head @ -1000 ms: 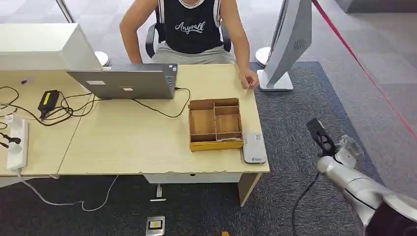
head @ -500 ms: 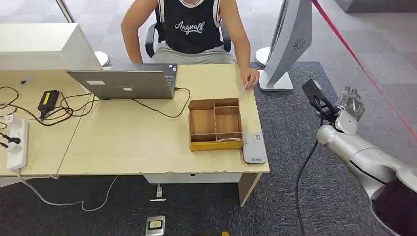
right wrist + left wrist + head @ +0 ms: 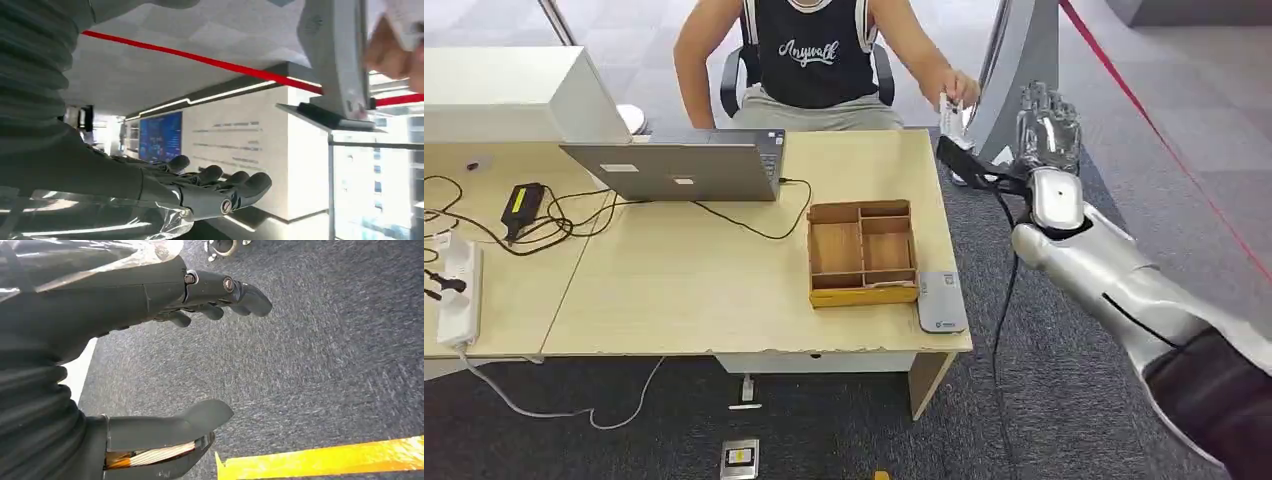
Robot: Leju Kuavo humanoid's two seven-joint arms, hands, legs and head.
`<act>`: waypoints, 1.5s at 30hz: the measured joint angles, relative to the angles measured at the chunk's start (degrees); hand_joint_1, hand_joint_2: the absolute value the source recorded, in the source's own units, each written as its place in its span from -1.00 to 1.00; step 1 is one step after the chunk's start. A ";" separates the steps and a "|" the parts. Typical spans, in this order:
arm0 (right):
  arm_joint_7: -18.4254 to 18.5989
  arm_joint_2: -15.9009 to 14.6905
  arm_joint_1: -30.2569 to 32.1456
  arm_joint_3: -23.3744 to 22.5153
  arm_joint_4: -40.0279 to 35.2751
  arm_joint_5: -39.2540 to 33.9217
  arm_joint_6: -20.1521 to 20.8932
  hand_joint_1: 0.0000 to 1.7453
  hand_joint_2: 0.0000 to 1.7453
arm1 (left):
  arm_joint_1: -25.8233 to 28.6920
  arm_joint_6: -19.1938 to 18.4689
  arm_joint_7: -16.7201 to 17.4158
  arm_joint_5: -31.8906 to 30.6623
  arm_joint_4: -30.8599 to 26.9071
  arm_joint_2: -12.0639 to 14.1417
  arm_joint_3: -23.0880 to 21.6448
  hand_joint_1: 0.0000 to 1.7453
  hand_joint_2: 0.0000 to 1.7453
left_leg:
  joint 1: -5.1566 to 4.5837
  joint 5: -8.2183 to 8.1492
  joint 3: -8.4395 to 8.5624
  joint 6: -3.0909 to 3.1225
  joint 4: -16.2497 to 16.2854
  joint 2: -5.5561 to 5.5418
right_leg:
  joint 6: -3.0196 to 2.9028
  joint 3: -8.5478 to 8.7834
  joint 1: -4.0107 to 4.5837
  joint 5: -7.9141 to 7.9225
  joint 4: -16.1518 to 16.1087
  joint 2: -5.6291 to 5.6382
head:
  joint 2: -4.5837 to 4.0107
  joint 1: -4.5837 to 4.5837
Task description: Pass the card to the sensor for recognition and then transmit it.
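The wooden desk (image 3: 674,290) is carrying a laptop (image 3: 679,168), a compartmented wooden tray (image 3: 861,252) and, just beside the tray at the desk's front right corner, a grey card sensor (image 3: 942,301). A seated person (image 3: 814,60) is reaching out beyond the desk's far right corner, one hand (image 3: 959,90) holding the card (image 3: 948,108) in the air near a grey stand (image 3: 1014,70); the card's long axis is appearing roughly upright, though blur is obscuring its exact facing. The right hand (image 3: 1046,125) is hovering raised beside the card, fingers (image 3: 235,182) extended, apart, holding nothing. The left hand (image 3: 150,360) is hanging above grey carpet (image 3: 325,355), fingers spread wide, holding nothing.
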 joint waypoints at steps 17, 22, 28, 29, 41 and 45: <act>-6.93 13.25 -0.29 -0.66 -1.60 4.53 4.07 -1.00 1.00 | -0.95 -2.03 1.73 0.00 -0.50 -0.13 -3.98 -1.00 1.00 | 0.05 0.01 -0.02 -0.02 -0.01 0.03 | -0.02 -0.04 0.05 -0.01 0.02 0.01 | 0.02 0.02; -8.37 17.78 -0.31 1.33 0.19 6.25 3.11 -1.00 1.00 | -1.05 -2.43 1.90 0.00 -0.68 -0.20 -4.98 -1.00 1.00 | 0.06 0.01 -0.04 -0.02 -0.01 0.02 | -0.03 -0.07 0.06 -0.02 0.02 0.01 | 0.00 0.02; -10.31 21.47 -0.40 3.14 3.38 7.61 2.21 -1.00 1.00 | -1.04 -2.43 2.05 -0.02 -0.94 -0.22 -5.72 -1.00 1.00 | 0.05 0.01 -0.05 -0.02 -0.01 0.03 | -0.03 -0.07 0.05 -0.02 0.01 0.01 | 0.02 0.04; -10.58 21.95 -0.40 3.34 3.98 7.74 1.90 -1.00 1.00 | -1.04 -2.43 2.06 0.00 -0.94 -0.22 -5.75 -1.00 1.00 | 0.05 0.01 -0.06 -0.02 -0.01 0.03 | -0.03 -0.08 0.05 -0.02 0.01 0.00 | 0.00 0.02; -11.91 25.80 -0.30 5.53 9.33 7.39 -0.85 -1.00 1.00 | -0.88 -1.95 2.03 0.00 -0.94 -0.22 -5.77 -1.00 1.00 | 0.06 0.01 -0.09 -0.03 0.00 0.04 | -0.04 -0.15 0.06 -0.02 0.02 0.01 | 0.00 0.02; -11.89 26.45 -0.25 5.61 10.82 7.00 -1.72 -1.00 1.00 | -0.80 -1.77 1.95 0.00 -0.94 -0.22 -5.77 -1.00 1.00 | 0.06 0.01 -0.10 -0.03 0.00 0.04 | -0.03 -0.16 0.06 -0.02 0.01 0.01 | 0.00 0.02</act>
